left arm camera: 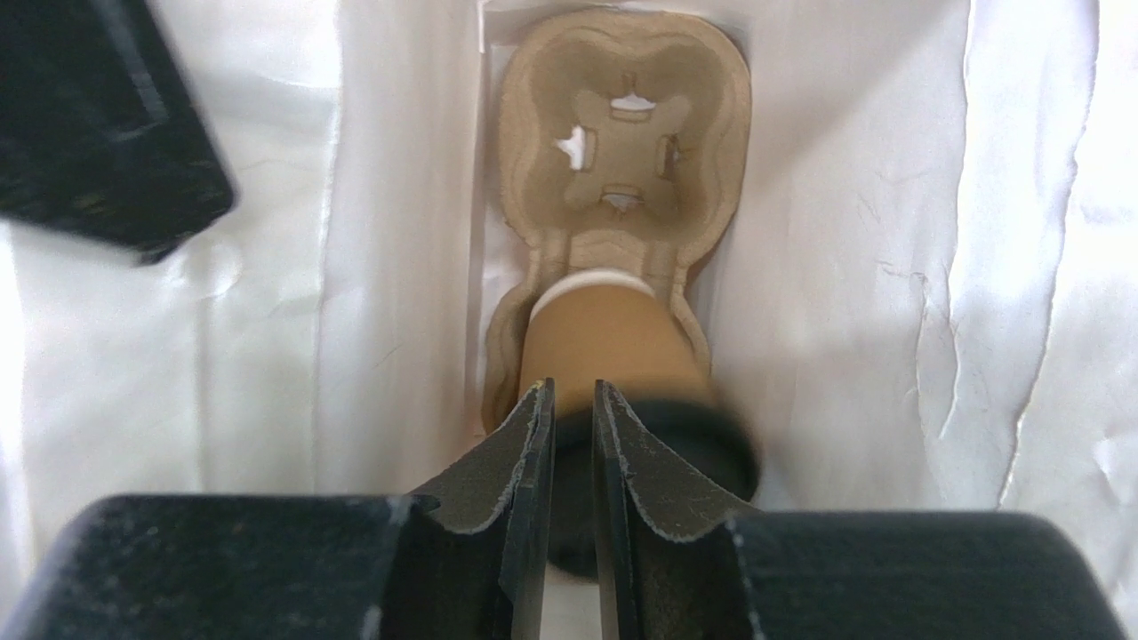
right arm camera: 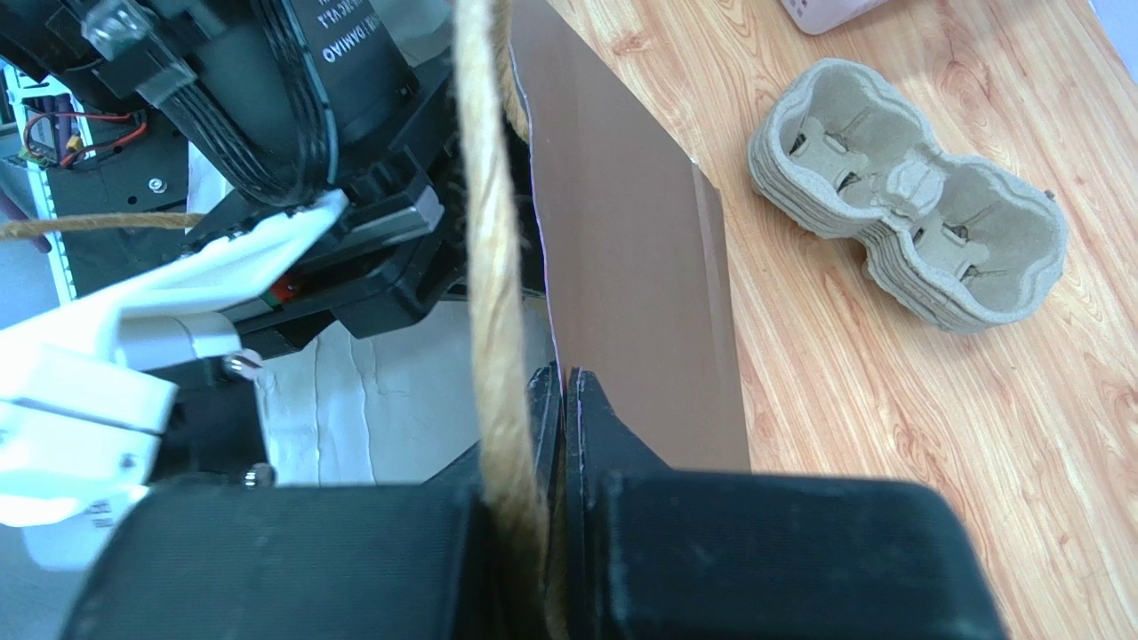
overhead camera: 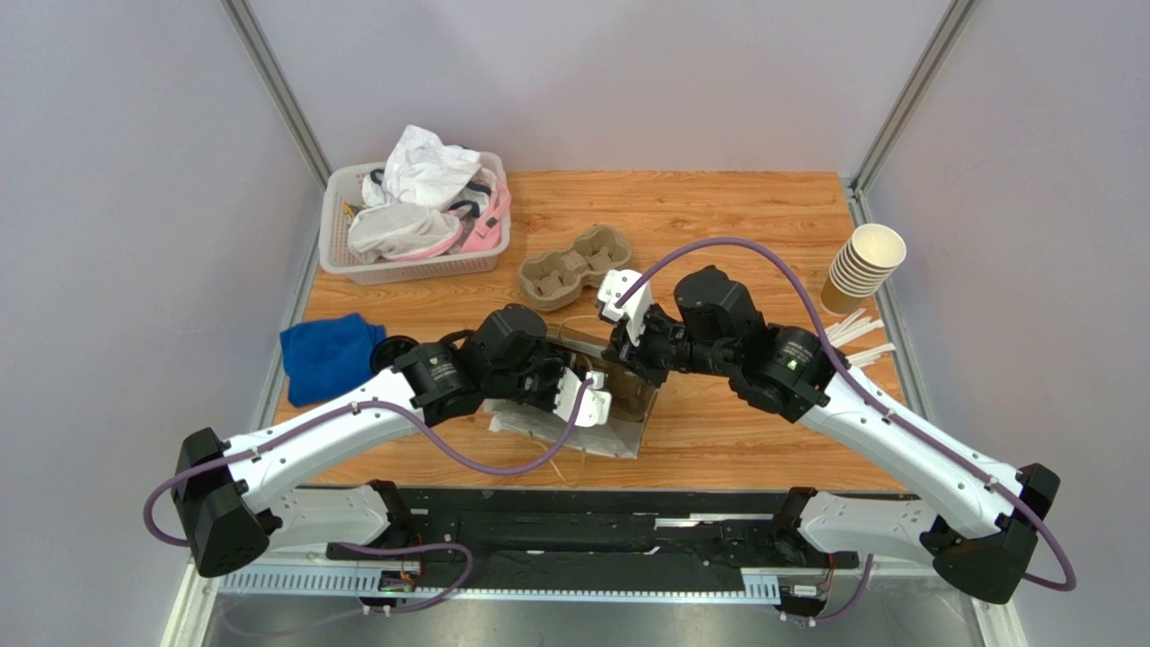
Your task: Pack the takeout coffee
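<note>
Paper bag (right arm camera: 628,294) at mid counter, toward the near edge, brown outside and white inside. My left claw (left arm camera: 572,394) reaches into its mouth, jaws narrow and slightly parted. Takeout coffee (left arm camera: 608,347) is inside the bag, seated in the near slot of a pulp carrier (left arm camera: 534,120), far slot vacant. Its black lid sits just behind my fingertips; I cannot tell whether they touch it. My right claw (right arm camera: 561,380) is clamped on the bag's upper edge, twine handle (right arm camera: 488,240) running along the left finger. Spare carrier stack (overhead camera: 577,264) stands beyond the bag toward the far edge. Lidless cups (overhead camera: 864,266) are at the right edge.
</note>
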`<action>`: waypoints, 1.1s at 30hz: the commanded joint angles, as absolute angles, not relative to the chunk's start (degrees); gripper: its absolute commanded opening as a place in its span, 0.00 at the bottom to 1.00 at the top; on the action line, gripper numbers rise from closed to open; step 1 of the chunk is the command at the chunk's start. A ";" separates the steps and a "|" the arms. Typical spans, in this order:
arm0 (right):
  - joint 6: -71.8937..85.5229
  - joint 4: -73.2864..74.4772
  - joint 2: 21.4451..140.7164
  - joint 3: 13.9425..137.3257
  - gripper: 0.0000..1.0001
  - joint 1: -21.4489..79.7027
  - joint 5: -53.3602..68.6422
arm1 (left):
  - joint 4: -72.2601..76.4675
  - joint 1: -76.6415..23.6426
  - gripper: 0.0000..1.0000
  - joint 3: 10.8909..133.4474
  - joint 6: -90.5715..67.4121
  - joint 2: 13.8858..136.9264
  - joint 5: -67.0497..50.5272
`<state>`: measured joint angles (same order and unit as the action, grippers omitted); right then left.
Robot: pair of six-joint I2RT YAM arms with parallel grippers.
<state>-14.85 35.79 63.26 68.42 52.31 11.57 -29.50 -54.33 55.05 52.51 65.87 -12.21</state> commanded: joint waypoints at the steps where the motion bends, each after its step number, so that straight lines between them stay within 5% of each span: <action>1: -16.17 34.02 61.79 69.08 0.00 51.59 13.27 | -31.11 -54.05 0.26 57.83 51.41 66.88 -13.27; 8: -17.14 34.01 62.05 68.99 0.00 51.07 13.53 | -33.57 -53.61 0.41 59.94 52.29 65.83 -13.36; 14: -17.40 33.93 62.49 68.99 0.00 50.45 14.41 | -39.45 -53.53 0.73 61.52 56.16 64.60 -13.62; 15: -17.40 34.01 62.66 68.99 0.00 50.28 14.85 | -41.12 -53.53 0.86 61.61 57.38 64.60 -13.54; 33: -16.70 34.19 65.30 70.75 0.00 46.06 21.70 | -42.09 -53.53 0.94 65.12 58.89 75.22 -7.12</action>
